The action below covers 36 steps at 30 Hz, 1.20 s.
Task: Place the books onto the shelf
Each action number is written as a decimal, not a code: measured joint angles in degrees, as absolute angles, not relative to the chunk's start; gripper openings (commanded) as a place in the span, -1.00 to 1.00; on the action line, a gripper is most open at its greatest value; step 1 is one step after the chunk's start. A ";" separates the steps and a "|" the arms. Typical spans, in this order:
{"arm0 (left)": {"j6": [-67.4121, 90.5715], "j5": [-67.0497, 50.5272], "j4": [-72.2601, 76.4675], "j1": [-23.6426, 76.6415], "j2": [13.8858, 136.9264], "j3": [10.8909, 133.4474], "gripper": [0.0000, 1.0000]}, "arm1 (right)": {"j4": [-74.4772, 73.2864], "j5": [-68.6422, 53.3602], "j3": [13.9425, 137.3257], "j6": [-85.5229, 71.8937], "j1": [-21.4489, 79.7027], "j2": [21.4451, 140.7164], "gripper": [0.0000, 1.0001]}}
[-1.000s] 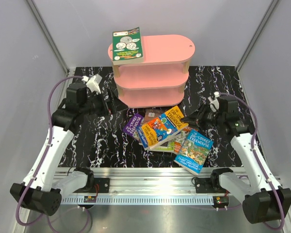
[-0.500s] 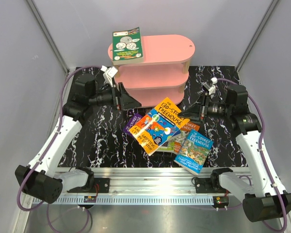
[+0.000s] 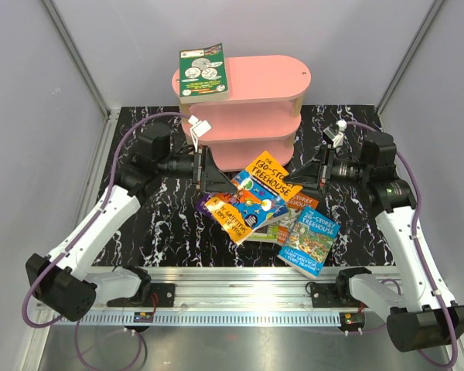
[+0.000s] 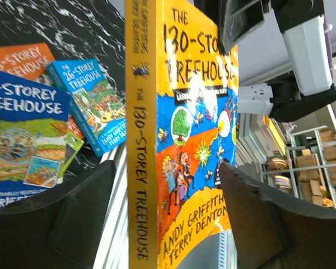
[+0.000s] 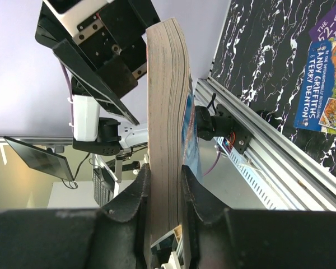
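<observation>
Right wrist view: right gripper [image 5: 162, 179] clamped on the page edge of a thick yellow 130-Storey Treehouse paperback [image 5: 167, 84], held above the pile of colourful paperbacks [image 3: 309, 239], near the pink three-tier shelf [image 3: 263, 77]. Left gripper [image 4: 165, 207] jaws apart, straddling the spine. Close squarely on the spine before releasing the right grip.

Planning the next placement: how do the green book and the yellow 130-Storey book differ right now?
The green book lies flat atop the shelf; the yellow book is held in the air, clamped by the right gripper. Green is shelved; yellow isn't. Both are paperbacks.
</observation>
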<state>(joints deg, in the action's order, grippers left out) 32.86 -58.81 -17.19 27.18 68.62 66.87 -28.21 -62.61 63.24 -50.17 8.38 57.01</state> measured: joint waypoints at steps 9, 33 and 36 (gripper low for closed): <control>30.37 -59.86 -21.91 28.99 68.62 66.08 -0.84 | -24.56 -63.00 63.24 -52.36 8.51 57.60 -1.00; 40.86 -49.87 -21.52 13.32 82.13 109.54 -1.00 | -46.59 -35.00 66.15 -44.03 8.58 48.93 1.00; 48.93 -49.78 -13.39 8.25 86.85 113.01 -1.00 | -46.11 -35.18 59.68 -47.05 8.58 45.23 1.00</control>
